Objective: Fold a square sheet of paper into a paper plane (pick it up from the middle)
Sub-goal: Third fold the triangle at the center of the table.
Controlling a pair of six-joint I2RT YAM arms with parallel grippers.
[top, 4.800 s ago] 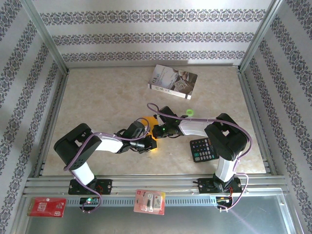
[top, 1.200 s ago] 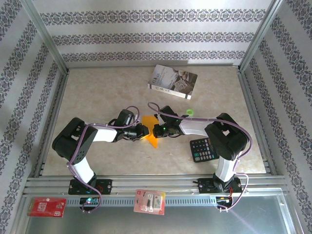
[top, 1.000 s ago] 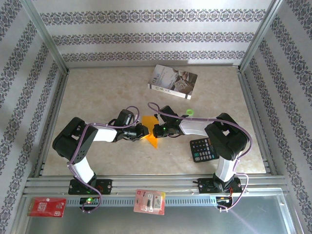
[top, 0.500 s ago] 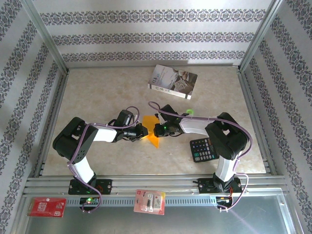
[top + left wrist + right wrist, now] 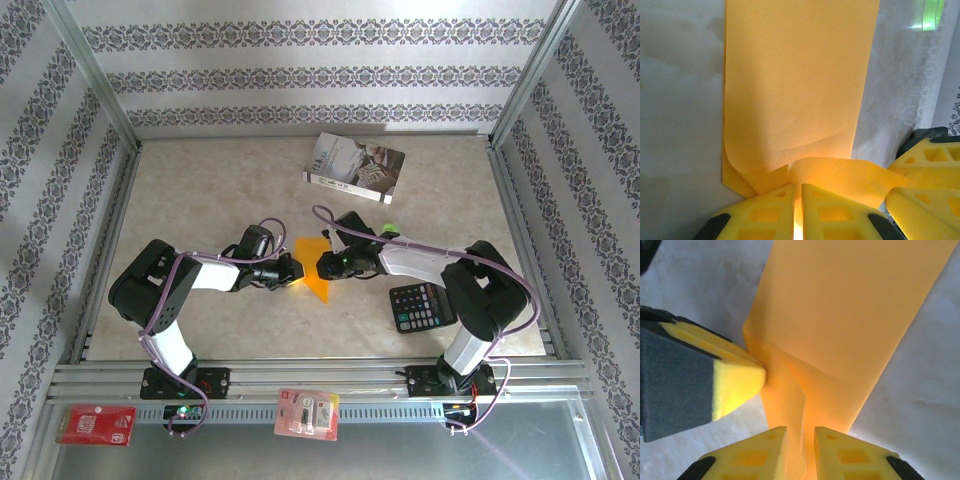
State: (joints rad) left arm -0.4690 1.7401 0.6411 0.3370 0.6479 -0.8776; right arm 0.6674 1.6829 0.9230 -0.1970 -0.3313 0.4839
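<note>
The square sheet of paper (image 5: 314, 283), partly folded, lay at the middle of the table (image 5: 200, 200), the left gripper (image 5: 798, 194) clenched on its edge from 9 o'clock, the right gripper (image 5: 801, 436) at 3 o'clock with jaws slightly parted round a fold, hold uncertain, so the crease likely needed firm, even pressing while the left anchored it.

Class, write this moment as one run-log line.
stage: mid-fold | left gripper: shut on orange paper | right gripper: around paper, grip unclear
</note>
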